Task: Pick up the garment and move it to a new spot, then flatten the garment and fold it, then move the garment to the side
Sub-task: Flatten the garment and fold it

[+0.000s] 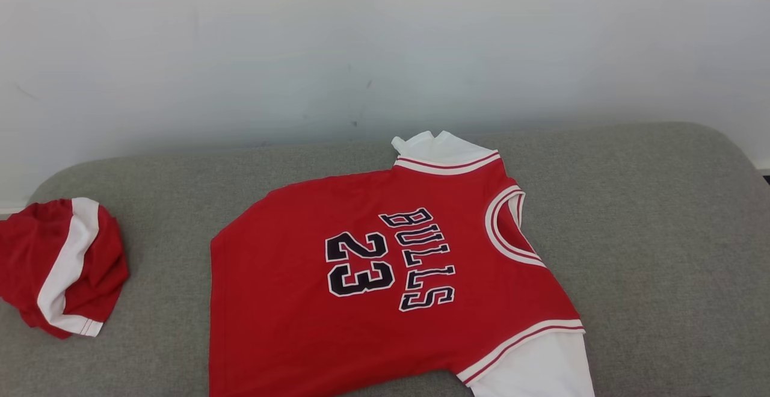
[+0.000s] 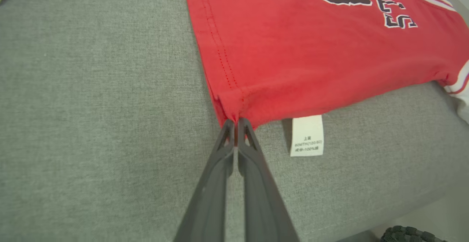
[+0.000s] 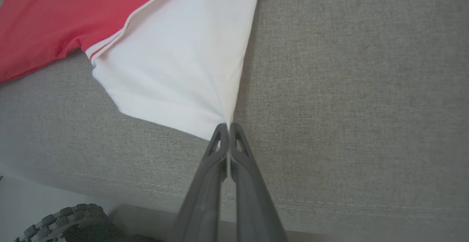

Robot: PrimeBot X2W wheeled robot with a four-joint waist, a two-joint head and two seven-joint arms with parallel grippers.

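head view: red jersey point(image 1: 289, 301) is laid flat on grey cushion point(image 1: 662, 234), neckline toward the right. bunched red-and-white cloth point(image 1: 60, 264) is noted well apart at left. left wrist view: left gripper point(image 2: 235, 121) is clamped on the jersey's hem corner, near care label point(image 2: 307, 135). right wrist view: right gripper point(image 3: 228, 125) is closed tight on the edge of the jersey's white sleeve point(image 3: 176, 69).

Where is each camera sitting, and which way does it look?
Head view: on the robot's head, looking forward and down at the red jersey spread on the grey cushion.
Left wrist view: on the left wrist, looking along the left tool, shut on the jersey's red hem corner.
Right wrist view: on the right wrist, looking along the right tool, shut on the white sleeve.
Shared: all three show the jersey's black lettering.
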